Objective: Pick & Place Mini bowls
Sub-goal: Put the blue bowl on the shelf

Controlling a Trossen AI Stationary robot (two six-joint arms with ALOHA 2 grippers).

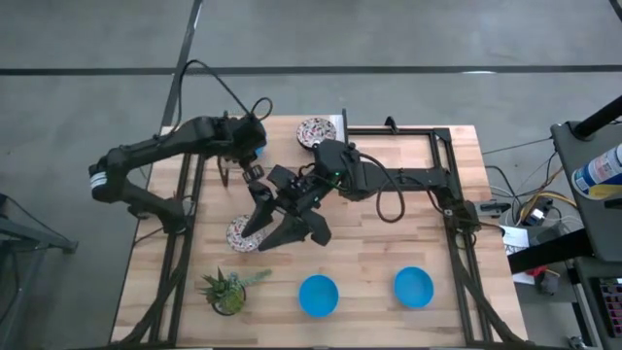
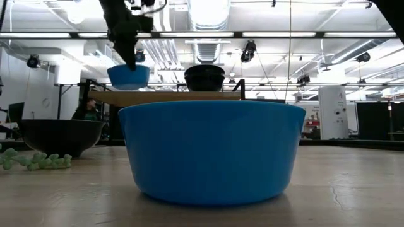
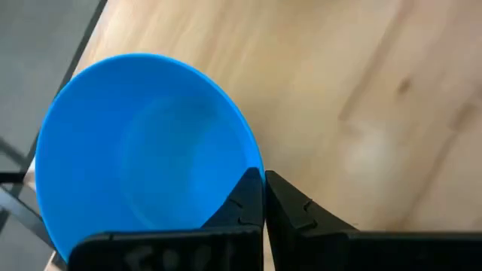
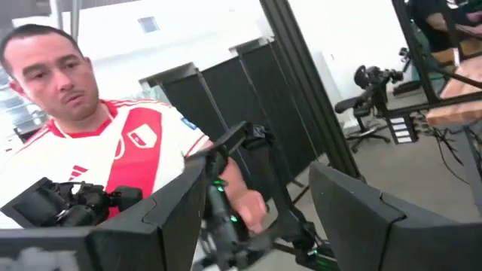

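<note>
Near the surface's [image 1: 389,262] far left edge, the left pincer [image 3: 263,197] grips a blue mini bowl [image 3: 143,150] by its rim, lifted clear. At mid-surface the right pincer [image 1: 287,228] hangs spread and empty beside a patterned mini bowl [image 1: 239,233]. Two blue bowls [image 1: 318,295] sit along the near edge.

two mini bowls [image 1: 318,295] [image 1: 413,287] sit side by side near the worktop [image 1: 389,243] front edge — a potted plant [image 1: 229,289] at their left, another bowl [image 1: 316,131] at the far edge.
</note>
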